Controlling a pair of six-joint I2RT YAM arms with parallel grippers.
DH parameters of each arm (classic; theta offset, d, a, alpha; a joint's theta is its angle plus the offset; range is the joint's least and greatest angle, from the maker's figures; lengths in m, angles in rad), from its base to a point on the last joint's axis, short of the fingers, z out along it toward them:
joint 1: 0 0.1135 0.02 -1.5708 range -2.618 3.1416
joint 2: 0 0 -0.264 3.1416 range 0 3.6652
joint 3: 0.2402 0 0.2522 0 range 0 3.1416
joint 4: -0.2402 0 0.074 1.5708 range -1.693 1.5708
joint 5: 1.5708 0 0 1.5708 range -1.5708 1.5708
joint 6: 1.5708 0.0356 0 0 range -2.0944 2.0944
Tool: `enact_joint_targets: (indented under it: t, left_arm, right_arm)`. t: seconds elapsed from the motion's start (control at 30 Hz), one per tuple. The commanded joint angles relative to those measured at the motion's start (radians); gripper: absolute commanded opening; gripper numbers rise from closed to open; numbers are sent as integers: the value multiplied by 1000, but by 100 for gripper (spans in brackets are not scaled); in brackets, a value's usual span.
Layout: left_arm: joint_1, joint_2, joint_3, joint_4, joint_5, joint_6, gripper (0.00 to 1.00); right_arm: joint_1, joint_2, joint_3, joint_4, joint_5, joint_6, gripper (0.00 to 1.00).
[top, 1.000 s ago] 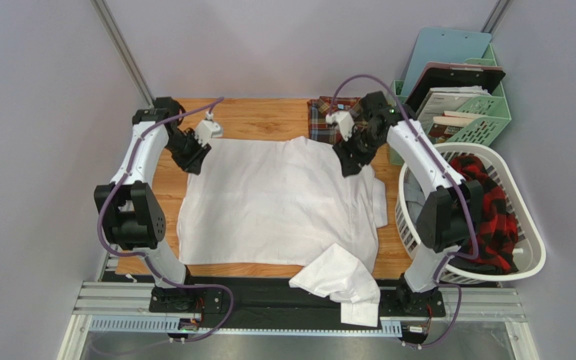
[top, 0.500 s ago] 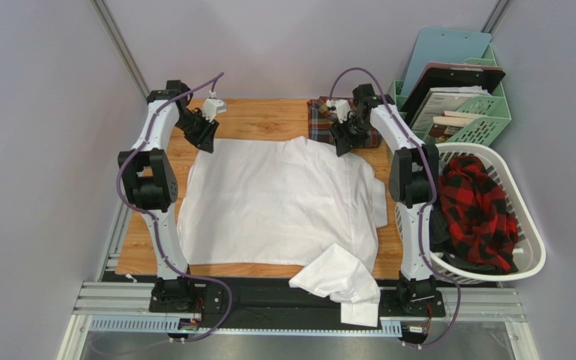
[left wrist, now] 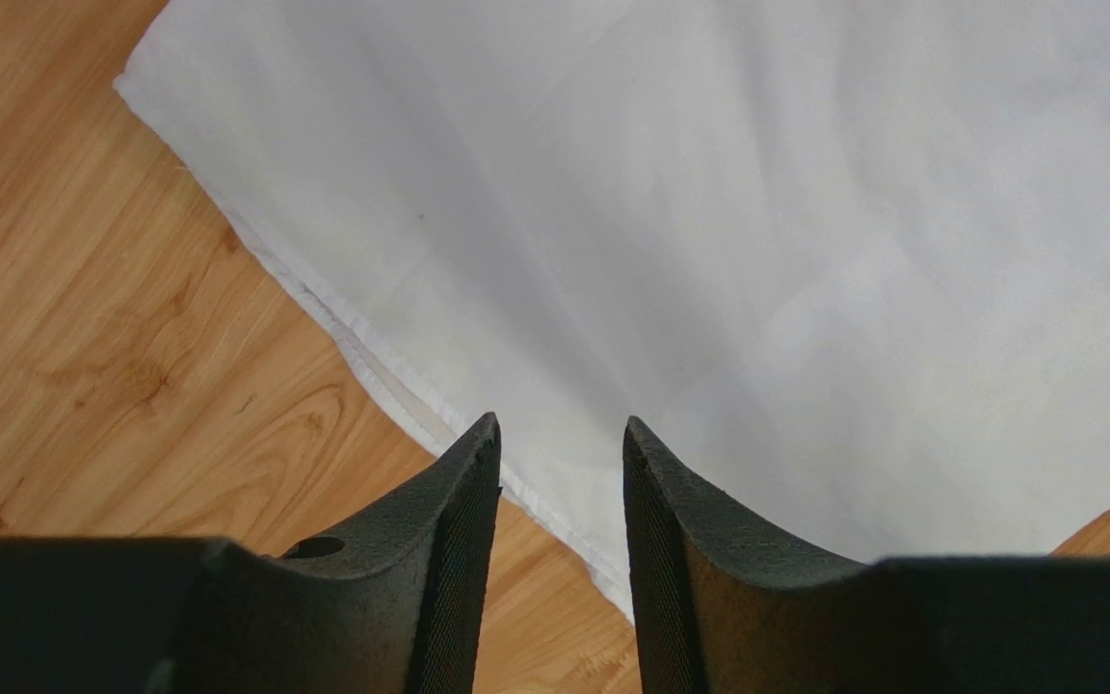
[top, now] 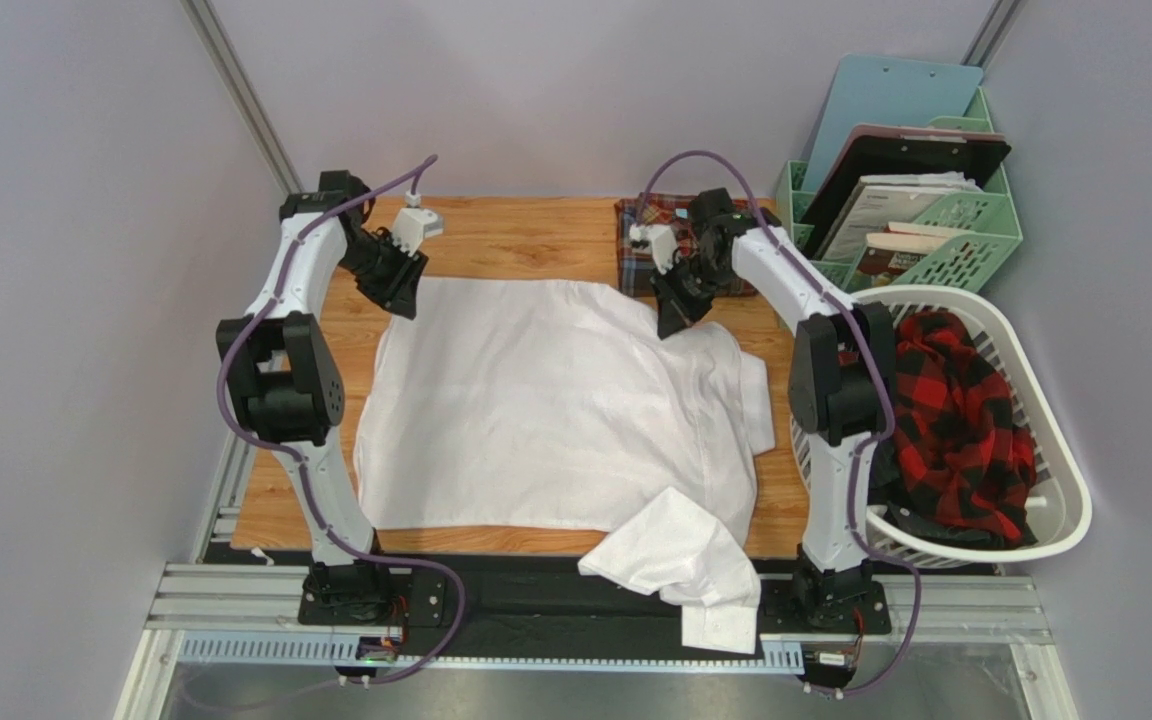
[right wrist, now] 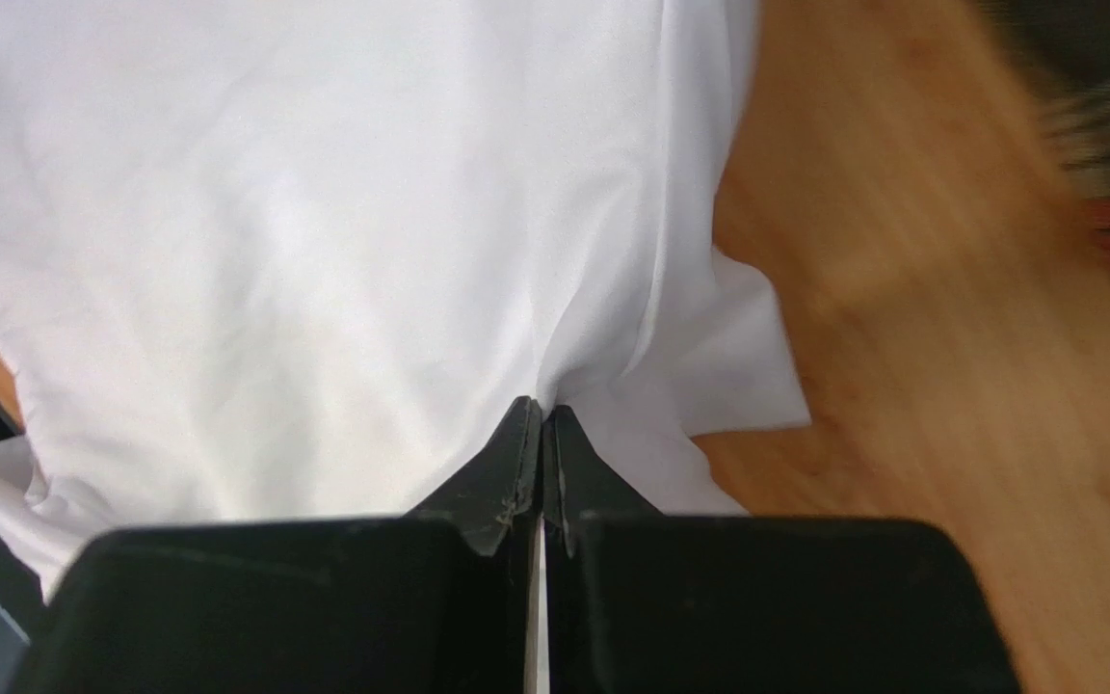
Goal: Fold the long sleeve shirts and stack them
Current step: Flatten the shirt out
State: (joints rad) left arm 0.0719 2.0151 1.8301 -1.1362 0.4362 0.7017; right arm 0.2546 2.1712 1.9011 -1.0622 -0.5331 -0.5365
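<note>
Across the table (top: 522,240) the white shirt (top: 552,405) lies spread. The right gripper (right wrist: 539,412) is pinched shut on its far edge, but the left gripper (left wrist: 561,434) hovers with jaws parted over the opposite corner, holding nothing, so a lift now could bunch the cloth sideways.

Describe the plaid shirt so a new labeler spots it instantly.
Start at the wooden table. At its far edge, right of middle, just beyond the white shirt and left of the green rack, lies the plaid shirt. Its checks are fine and brownish, unlike the bold red-and-black cloth in the white basket.
</note>
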Motion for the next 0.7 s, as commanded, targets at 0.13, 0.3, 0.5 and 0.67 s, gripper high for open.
enact_joint_targets:
  t: [0.13,0.3,0.5,0.67]
  left_arm:
    - [12,-188,-150,42,3,-28,43]
    - [20,-237,-241,59,4,-21,43]
    - [23,-165,-183,72,67,-67,43]
    - [23,-81,-62,61,96,-117,43]
  right_arm:
    - [406,-428,-572,74,143,-82,10]
    - [428,-462,-593,6,58,-39,47]
    - [218,-412,-322,43,-106,124,56]
    - [91,-217,-205,81,-105,390,60]
